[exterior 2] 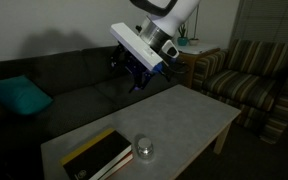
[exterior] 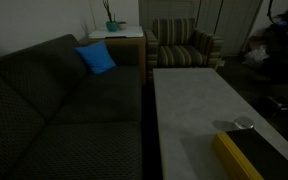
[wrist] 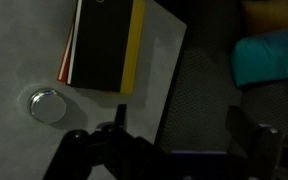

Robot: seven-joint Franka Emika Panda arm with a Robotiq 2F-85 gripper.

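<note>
Two things lie on the pale coffee table (exterior: 194,95) in an exterior view: a book (exterior: 239,155) with a yellow edge at the near end, and a small silvery jar (exterior: 244,123) just beyond it, though the dim picture does not show whether they touch. A dark sofa (exterior: 44,110) runs along the table's long side, with a blue cushion (exterior: 96,58) propped at its far end. Behind that stand a side table (exterior: 114,35) bearing a potted plant (exterior: 111,18) and a striped armchair (exterior: 184,45). In an exterior view from across the room, the gripper (exterior 2: 136,80) hangs in the air above the sofa-side edge of the coffee table (exterior 2: 194,110), tilted downward, its jaws spread apart with nothing between them. It is well apart from the book (exterior 2: 99,153) and the silvery jar (exterior 2: 143,150), which sit side by side at the near end. The blue cushion (exterior 2: 19,97) rests on the sofa (exterior 2: 79,80) at the left of that picture, and the striped armchair (exterior 2: 249,75) stands at the right. In the wrist view, the gripper (wrist: 174,135) comes in from the bottom edge, its dark fingers (wrist: 114,128) wide and empty over the table's edge. The book (wrist: 104,45), black-covered with a yellow band along one side, lies higher in the picture. The silvery jar (wrist: 46,104) sits just beside its corner with a sliver of tabletop between, and the blue cushion (wrist: 274,55) shows at the right.
</note>
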